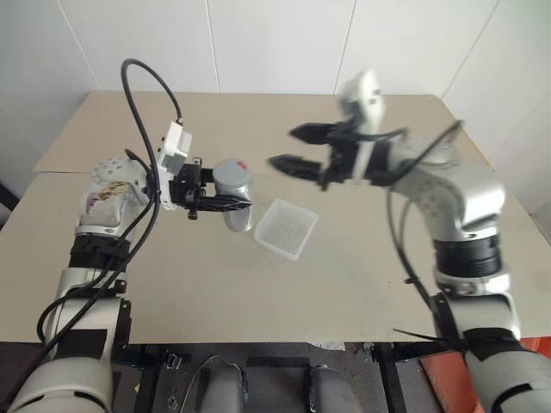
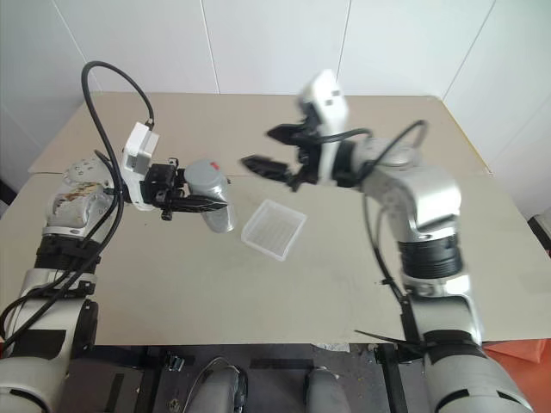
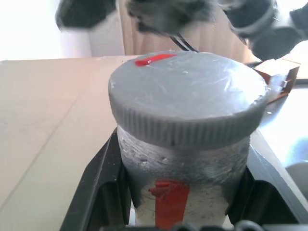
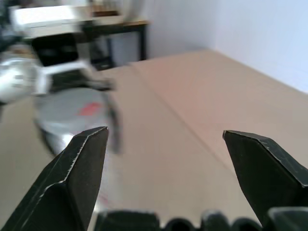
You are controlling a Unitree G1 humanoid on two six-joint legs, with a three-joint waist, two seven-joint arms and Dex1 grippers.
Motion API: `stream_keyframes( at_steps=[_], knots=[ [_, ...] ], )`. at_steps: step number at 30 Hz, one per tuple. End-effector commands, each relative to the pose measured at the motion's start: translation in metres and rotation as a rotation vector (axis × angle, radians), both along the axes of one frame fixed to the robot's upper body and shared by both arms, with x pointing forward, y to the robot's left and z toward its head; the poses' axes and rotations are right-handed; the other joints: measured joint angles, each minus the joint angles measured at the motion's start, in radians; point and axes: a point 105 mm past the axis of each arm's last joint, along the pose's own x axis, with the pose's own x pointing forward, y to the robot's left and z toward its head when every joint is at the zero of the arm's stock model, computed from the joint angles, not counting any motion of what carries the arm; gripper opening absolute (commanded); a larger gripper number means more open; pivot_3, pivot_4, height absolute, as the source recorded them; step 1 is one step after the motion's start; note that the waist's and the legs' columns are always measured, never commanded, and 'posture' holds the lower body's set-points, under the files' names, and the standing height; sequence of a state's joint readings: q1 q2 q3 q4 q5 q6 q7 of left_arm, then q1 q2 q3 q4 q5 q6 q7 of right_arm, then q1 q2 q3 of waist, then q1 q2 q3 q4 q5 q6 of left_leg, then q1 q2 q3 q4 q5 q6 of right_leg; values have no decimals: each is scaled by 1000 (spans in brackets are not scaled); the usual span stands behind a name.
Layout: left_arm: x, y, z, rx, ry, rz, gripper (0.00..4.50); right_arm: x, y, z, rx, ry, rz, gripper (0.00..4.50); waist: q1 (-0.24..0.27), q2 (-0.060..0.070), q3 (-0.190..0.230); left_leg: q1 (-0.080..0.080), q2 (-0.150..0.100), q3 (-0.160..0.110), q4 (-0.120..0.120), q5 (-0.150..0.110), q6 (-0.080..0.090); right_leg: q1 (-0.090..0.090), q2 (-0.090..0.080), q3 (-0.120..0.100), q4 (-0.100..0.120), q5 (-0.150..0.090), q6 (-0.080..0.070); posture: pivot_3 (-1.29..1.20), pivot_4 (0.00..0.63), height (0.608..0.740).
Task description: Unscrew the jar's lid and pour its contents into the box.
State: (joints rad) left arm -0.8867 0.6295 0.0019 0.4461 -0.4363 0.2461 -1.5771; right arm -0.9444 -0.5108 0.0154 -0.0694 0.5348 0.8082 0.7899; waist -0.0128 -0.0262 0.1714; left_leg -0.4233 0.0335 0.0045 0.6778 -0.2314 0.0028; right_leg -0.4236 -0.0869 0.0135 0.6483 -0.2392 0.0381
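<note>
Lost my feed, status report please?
Left pincer shut on jar, lid on. Right pincer open, apart from the lid. Box on table, nothing blocking.

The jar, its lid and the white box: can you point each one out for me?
jar (image 1: 237,213), left eye view, on its clear side wall below the gripper fingers.
lid (image 3: 192,91), left wrist view, on its flat grey top.
box (image 1: 285,227), left eye view, on its ridged bottom.

My fingers (image 3: 103,192) were black. The lid (image 3: 187,98) was silver-grey with a red mark at its edge, and the jar (image 3: 185,192) showed a red stripe. The box (image 1: 285,227) was translucent white, the bench (image 1: 344,275) plain tan.
</note>
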Motion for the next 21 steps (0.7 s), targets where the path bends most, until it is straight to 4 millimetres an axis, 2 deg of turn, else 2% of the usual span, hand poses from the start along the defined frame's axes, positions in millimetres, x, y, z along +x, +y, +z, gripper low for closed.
stream_keyframes(
  at_steps=[1,9,13,21],
  knots=[
    [-5,-1,16,-18,-59,-21,2064,-20,10,19,41,-74,114,4449,-8,0,0,0,0,0,0,0,0,0,0,0,0,0,0,0,150,740],
    [-3,-5,20,-23,-64,-17,2064,-42,62,25,64,-108,284,4449,-30,0,0,1,1,0,0,0,0,0,1,1,1,0,0,0,150,740],
    [-3,-5,22,-21,-69,-16,2064,-38,84,24,54,-119,289,4449,-29,0,0,1,0,0,0,0,0,0,1,1,1,0,0,0,150,740],
    [-4,-3,23,-22,-71,-12,2064,-33,108,20,25,-134,300,4449,-27,0,0,1,0,-1,0,0,0,0,1,1,1,0,0,0,150,740]
  ],
)
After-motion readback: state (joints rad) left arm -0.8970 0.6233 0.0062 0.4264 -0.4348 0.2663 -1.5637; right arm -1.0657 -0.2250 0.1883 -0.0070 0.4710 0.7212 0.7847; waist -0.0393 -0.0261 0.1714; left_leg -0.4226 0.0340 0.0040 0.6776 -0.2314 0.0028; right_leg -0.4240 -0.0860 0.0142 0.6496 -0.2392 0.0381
